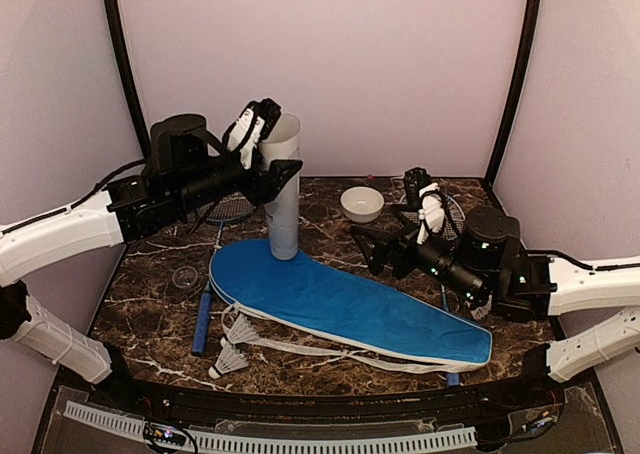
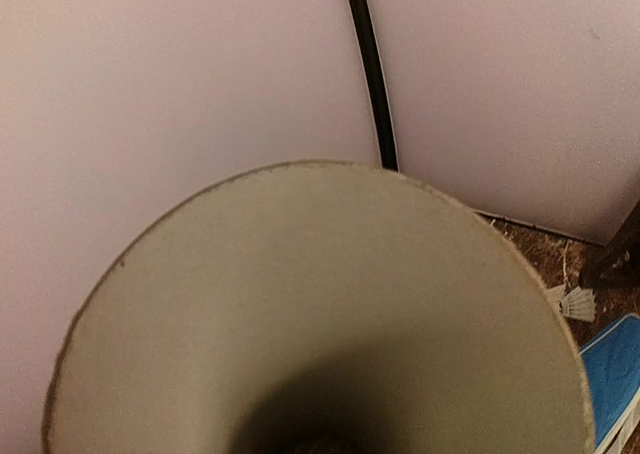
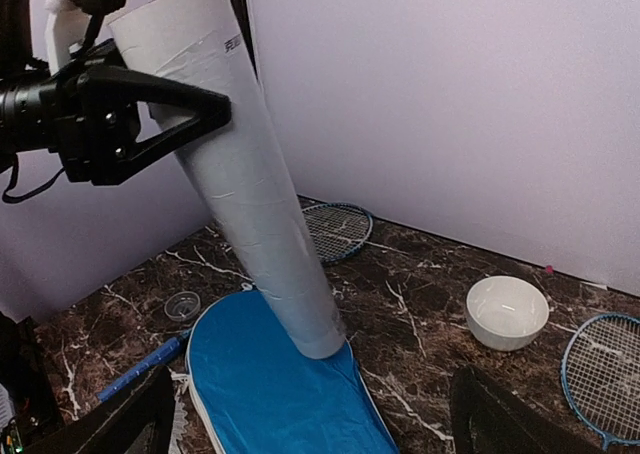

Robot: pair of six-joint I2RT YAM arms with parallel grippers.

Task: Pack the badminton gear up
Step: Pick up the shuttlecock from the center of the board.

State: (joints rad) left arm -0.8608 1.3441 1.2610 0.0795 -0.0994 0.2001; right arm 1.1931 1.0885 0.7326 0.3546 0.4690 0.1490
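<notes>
The long white tube (image 1: 284, 189) is held up tilted, its foot just above the wide end of the blue white-trimmed racket cover (image 1: 340, 299). My left gripper (image 1: 272, 164) is shut on the tube near its top; the right wrist view shows its black fingers (image 3: 160, 109) clamped on the tube (image 3: 255, 194). The tube's open mouth (image 2: 320, 314) fills the left wrist view. My right gripper (image 1: 368, 252) is open and empty, just right of the tube's foot, above the cover (image 3: 270, 399). Two shuttlecocks (image 1: 238, 330) (image 1: 227, 360) lie at the front left. One racket (image 1: 204, 317) lies left, the other (image 1: 445, 214) right.
A small white bowl (image 1: 362, 203) sits behind the cover, also in the right wrist view (image 3: 507, 312). A small clear lid (image 1: 185, 276) lies left of the cover. Walls close in the back and sides. Racket heads (image 3: 335, 232) (image 3: 605, 364) lie flat on the marble.
</notes>
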